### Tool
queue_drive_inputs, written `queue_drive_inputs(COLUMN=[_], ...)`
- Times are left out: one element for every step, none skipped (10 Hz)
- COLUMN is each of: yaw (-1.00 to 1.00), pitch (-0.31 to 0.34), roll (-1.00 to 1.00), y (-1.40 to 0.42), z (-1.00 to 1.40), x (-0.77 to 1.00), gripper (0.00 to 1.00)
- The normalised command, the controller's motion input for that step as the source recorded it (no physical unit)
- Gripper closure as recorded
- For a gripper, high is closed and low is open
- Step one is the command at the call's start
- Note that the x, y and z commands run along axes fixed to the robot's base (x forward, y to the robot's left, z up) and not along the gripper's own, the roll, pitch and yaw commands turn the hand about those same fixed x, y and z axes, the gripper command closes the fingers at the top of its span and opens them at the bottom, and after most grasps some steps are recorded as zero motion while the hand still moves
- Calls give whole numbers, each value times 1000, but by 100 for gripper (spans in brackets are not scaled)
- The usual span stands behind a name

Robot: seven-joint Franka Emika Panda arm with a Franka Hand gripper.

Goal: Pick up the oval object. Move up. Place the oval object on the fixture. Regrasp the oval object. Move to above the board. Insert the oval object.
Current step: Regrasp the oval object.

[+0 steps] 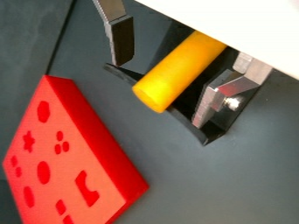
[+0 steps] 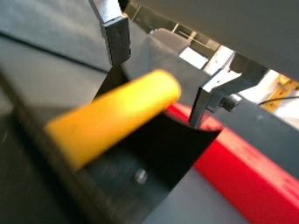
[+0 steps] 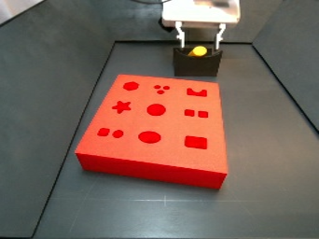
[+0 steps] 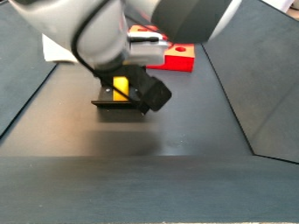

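I am looking at the tool (image 1: 176, 66) hanging directly over the fixture (image 1: 176, 127) at the far end of the worktop (image 3: 268, 140), just beyond the board (image 3: 156, 126). In both wrist views its silver fingers (image 1: 117, 35) are standing apart on either side of the peg (image 1: 177, 72), so the tool is spread wide. I am seeing clear gaps between the pads and the yellow plastic, so nothing is gripping it. The peg is lying in the fixture's notch, tilted, with one rounded end toward the camera.

In a wrist view the peg (image 2: 111, 118) is blurring badly at its near end, and the fixture (image 2: 163, 162) beneath it is showing only as a dark mass. The board (image 2: 239, 171) is cut down to a red strip there.

In a side view I am making out the peg (image 3: 197, 51) only as a small yellow spot between the fingers. In a side view the arm's bulk is covering most of the tool (image 4: 125, 80), the peg (image 4: 121, 87) is showing as a sliver, and the board (image 4: 176, 58) is largely hidden behind the arm.
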Motion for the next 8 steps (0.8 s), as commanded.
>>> queue_drive_inputs(yaw=[-26,-8,3,8,10,9,5,16], pitch=[-5,1,10,17,29,42,52,56], roll=[-27,15,37,52,64,62,53,1000], y=[10,0,0,-2,-1,-1,1,-798], z=[1000,1000,1000,869,642,472,299,710], x=[-22,-24,-35,-43,-41,-38,-32,-117], gripper=[0,0,0,0,0,0,0,0])
